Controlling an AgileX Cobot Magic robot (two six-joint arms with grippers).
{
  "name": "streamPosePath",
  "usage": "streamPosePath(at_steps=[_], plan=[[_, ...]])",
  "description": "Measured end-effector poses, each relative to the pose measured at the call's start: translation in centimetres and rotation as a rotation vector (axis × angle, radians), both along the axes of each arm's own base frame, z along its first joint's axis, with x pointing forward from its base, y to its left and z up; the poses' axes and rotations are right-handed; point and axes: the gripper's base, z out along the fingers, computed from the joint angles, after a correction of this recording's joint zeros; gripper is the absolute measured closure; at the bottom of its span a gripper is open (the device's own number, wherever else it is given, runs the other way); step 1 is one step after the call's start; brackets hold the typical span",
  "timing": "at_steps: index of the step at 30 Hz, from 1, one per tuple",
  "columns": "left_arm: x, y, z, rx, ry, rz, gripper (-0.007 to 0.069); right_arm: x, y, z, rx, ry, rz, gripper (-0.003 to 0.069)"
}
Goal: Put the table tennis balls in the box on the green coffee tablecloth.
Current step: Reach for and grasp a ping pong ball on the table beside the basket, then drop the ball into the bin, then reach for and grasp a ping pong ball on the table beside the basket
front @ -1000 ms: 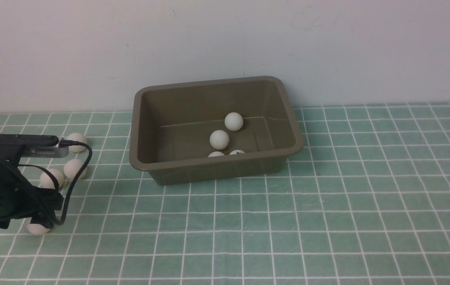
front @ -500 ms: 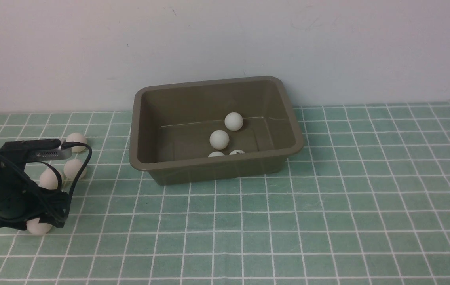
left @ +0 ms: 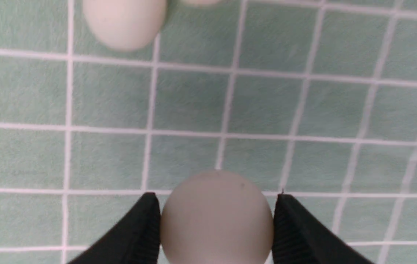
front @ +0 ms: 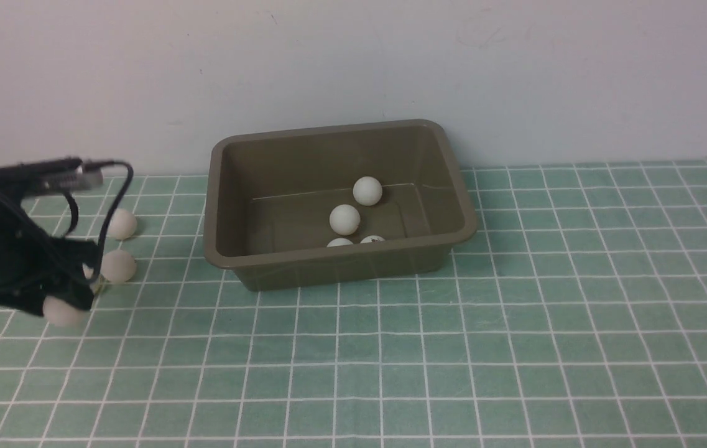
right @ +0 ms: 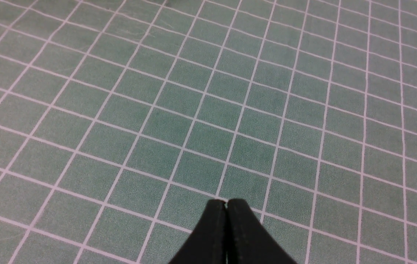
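The olive-brown box stands mid-table on the green coffee tablecloth. Several table tennis balls lie inside it: two in plain sight and two peeking over the near rim. At the far left my left gripper is shut on one ball, held a little above the cloth between both black fingers. Three more balls rest on the cloth just beyond it. My right gripper is shut and empty over bare cloth; the front view does not show it.
A pale wall runs close behind the box. The left arm's cable loops above the loose balls. In the left wrist view a loose ball lies ahead of the held one.
The left gripper's fingers have closed on the ball that lay under them, and the arm has risen, lifting that ball off the cloth. Nothing else has moved.
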Motion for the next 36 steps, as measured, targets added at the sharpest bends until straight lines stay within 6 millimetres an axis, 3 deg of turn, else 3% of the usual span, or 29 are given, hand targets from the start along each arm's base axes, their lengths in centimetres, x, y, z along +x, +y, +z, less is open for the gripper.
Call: streamPosePath(at_steps=[4, 8, 12, 19, 23, 27, 30, 33, 36], plan=[[1.9, -2.6, 5.9, -0.122, -0.153, -0.032, 0.0279, 0.0, 0.0, 0.0, 0.0, 0.002, 0.0, 0.0673], [3.7, -6.7, 8.0, -0.163, -0.263, -0.133, 0.0279, 0.0, 0.0, 0.0, 0.0, 0.002, 0.0, 0.0675], [5.8, -10.4, 7.3, -0.168, -0.338, -0.195, 0.0279, 0.0, 0.0, 0.0, 0.0, 0.002, 0.0, 0.0675], [10.4, -16.3, 1.8, -0.168, -0.308, -0.306, 0.0242, 0.0, 0.0, 0.0, 0.0, 0.002, 0.0, 0.0675], [12.0, -17.1, 0.2, -0.165, -0.278, -0.329, 0.0196, 0.0, 0.0, 0.0, 0.0, 0.002, 0.0, 0.0675], [12.5, -17.1, 1.2, -0.15, -0.296, -0.353, 0.0161, 0.0, 0.0, 0.0, 0.0, 0.002, 0.0, 0.0675], [12.2, -16.9, 3.0, -0.118, -0.294, -0.392, 0.0154, 0.0, 0.0, 0.0, 0.0, 0.002, 0.0, 0.0675], [10.7, -15.5, 6.5, 0.021, -0.266, -0.44, 0.0153, 0.0, 0.1, 0.0, 0.015, 0.004, -0.001, 0.0675], [8.7, -11.6, 9.6, 0.174, -0.231, -0.363, 0.0153, 0.0, 0.1, 0.0, 0.02, 0.004, -0.001, 0.0675]])
